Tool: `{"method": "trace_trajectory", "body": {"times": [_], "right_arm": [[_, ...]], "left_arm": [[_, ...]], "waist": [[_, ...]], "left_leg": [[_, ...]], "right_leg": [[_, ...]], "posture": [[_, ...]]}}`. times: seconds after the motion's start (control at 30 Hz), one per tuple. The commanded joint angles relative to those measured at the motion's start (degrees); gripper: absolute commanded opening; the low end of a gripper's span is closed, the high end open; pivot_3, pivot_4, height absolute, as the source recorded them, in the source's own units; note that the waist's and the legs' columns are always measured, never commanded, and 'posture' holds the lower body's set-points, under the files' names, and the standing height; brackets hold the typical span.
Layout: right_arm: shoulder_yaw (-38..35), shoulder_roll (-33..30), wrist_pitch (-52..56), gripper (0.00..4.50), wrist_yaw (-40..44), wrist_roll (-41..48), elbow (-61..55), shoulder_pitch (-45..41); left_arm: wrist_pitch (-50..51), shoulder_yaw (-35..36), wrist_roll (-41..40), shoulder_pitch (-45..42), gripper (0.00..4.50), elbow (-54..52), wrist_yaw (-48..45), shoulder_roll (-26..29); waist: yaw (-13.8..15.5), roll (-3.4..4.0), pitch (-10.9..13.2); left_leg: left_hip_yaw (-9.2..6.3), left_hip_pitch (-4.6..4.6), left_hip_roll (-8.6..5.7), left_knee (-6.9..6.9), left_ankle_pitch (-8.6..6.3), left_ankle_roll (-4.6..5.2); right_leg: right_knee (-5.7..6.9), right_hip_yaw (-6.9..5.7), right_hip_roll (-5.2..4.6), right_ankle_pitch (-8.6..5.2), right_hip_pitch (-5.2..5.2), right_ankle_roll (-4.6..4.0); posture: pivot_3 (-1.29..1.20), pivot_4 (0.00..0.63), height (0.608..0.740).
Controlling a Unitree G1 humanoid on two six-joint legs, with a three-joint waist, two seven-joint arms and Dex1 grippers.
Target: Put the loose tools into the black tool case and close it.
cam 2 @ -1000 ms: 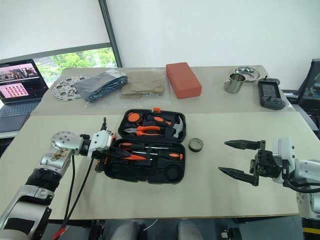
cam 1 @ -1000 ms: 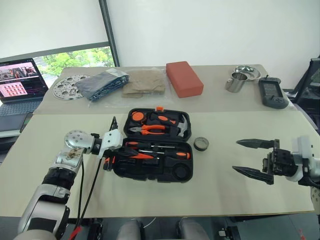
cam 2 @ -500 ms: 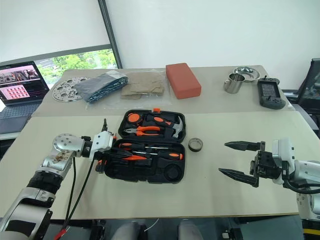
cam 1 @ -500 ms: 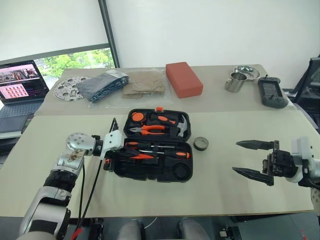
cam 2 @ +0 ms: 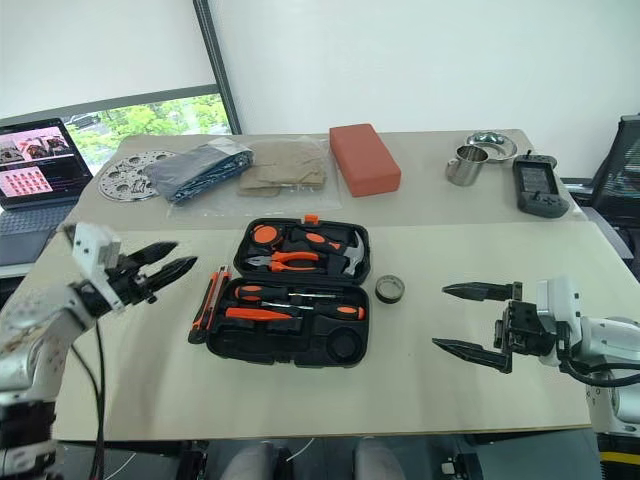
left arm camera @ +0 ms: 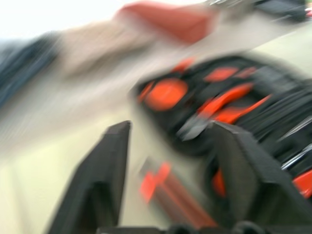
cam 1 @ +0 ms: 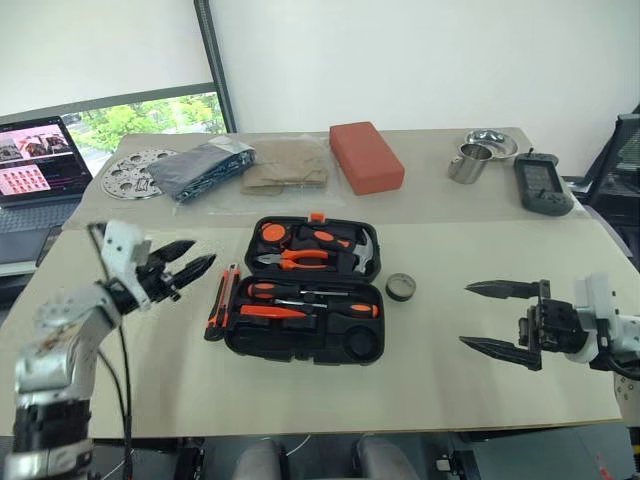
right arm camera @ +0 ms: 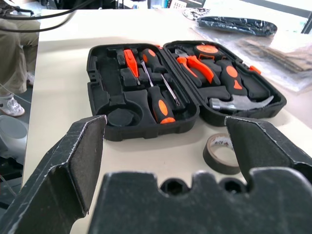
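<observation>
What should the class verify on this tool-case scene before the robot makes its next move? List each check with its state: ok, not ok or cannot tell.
1. Black tool case lies open on the table: ok.
2. Utility knife packed: not ok, it lies on the table beside the case's left edge.
3. Tape roll packed: not ok, it sits on the table to the right of the case.
4. Round recess at the case's front right free for the roll: ok.
5. Left gripper open and empty: ok.
6. Right gripper open and empty: ok.
</observation>
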Motion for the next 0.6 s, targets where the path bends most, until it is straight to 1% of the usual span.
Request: {"method": "trace_trajectory", "body": {"times": [0.03, 0.13, 0.23, 0.37, 0.6], "right_arm": [[0.4, -0.1, -1.6, 4.50, 0.7, 0.1, -0.1, -1.7], [1.0, 0.0, -1.8, 4.50, 0.9, 0.0, 0.4, -2.4], [1.2, 0.0, -2.0, 4.50, 0.7, 0.1, 0.3, -2.4], [0.7, -0.1, -2.2, 4.50, 0.4, 0.4, -0.3, -1.2], [-0.1, -0.1, -2.1, 4.50, -0.6, 0.8, -1.6, 0.6]], "left_arm": [[8.1, -0.5, -1.7, -0.8, 4.44, -5.8, 6.0, -0.4], [15.7, -3.7, -0.1, -3.8, 4.49, -5.9, 12.1, -2.1], [23.9, -5.6, 0.7, -7.1, 4.49, -6.0, 19.2, -5.2], [27.1, -7.2, 4.4, -10.9, 4.49, -2.9, 25.4, -6.5], [30.8, -11.3, 7.7, -16.4, 4.49, 0.1, 29.3, -8.2]], "waist": [[0.5, -0.02, 0.0], [0.7, -0.02, 0.0], [0.8, -0.02, 0.0], [0.3, -0.05, 0.0], [0.1, -0.07, 0.0]], "left_leg": [[-0.01, -0.03, -0.02, 0.01, 0.02, -0.03], [0.00, -0.02, -0.10, 0.03, 0.03, -0.03], [-0.03, -0.03, -0.13, 0.03, 0.03, -0.03], [-0.13, -0.07, -0.12, -0.07, 0.02, -0.02], [-0.21, -0.04, -0.18, -0.11, 0.04, -0.05]], "right_leg": [[0.00, -0.11, -0.08, 0.00, 0.01, 0.00], [0.00, -0.14, -0.11, 0.01, 0.04, 0.01], [-0.02, -0.14, -0.10, 0.01, 0.05, 0.01], [-0.09, -0.09, -0.05, 0.01, 0.02, 0.01], [-0.10, -0.06, -0.04, 0.01, 0.05, 0.00]], "posture": [[0.00, 0.150, 0.740], [0.00, 0.150, 0.740], [0.00, 0.150, 0.740], [0.00, 0.150, 0.740], [0.00, 0.150, 0.740]]}}
